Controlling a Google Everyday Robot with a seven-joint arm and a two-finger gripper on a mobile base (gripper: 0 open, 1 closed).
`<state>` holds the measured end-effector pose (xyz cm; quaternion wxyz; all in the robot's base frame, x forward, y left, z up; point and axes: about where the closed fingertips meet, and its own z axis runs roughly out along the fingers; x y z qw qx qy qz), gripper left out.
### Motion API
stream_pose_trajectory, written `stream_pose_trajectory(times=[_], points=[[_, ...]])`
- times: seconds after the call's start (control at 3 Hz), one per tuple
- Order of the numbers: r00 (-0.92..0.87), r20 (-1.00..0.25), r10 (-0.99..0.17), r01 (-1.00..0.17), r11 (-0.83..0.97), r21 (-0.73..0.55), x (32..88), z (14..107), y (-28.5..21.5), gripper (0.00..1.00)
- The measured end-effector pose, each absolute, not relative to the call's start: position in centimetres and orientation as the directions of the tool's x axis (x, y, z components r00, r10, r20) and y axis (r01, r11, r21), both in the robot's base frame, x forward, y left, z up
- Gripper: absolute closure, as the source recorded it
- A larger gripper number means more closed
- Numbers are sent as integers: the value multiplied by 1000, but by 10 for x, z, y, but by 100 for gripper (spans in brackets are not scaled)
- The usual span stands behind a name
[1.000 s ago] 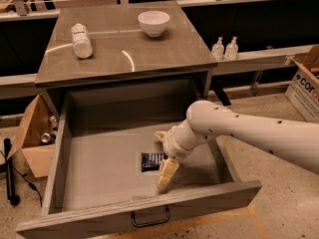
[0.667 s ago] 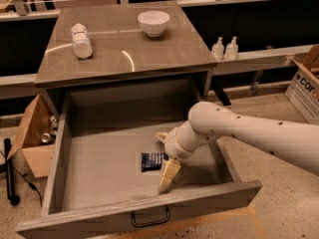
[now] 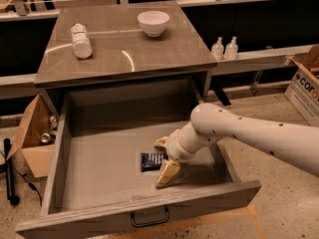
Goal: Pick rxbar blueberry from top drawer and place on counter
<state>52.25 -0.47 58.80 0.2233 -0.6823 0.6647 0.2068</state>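
Observation:
The top drawer (image 3: 60,148) is pulled wide open, with its dark pull handle (image 3: 149,217) on the front panel. The rxbar blueberry (image 3: 151,161), a dark navy wrapper, lies flat on the drawer floor near the front. My gripper (image 3: 163,159) is down inside the drawer at the bar's right end. It is open, with one fingertip (image 3: 160,143) behind the bar and the other (image 3: 167,174) in front of it. The bar's right end sits at the gap between them. The counter (image 3: 149,54) is the wood-grain top above the drawer.
A white bottle (image 3: 80,40) lies on the counter at the left, and a white bowl (image 3: 153,22) stands at the back. Two small bottles (image 3: 224,49) stand on a ledge to the right. Cardboard boxes sit on the floor at the left (image 3: 32,133) and right (image 3: 305,86).

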Motion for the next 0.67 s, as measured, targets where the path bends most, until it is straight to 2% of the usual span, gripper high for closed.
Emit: stream_pose_trajectory(times=[0.67], points=[[31, -579, -815, -999, -16, -30, 523, 600, -5, 87]])
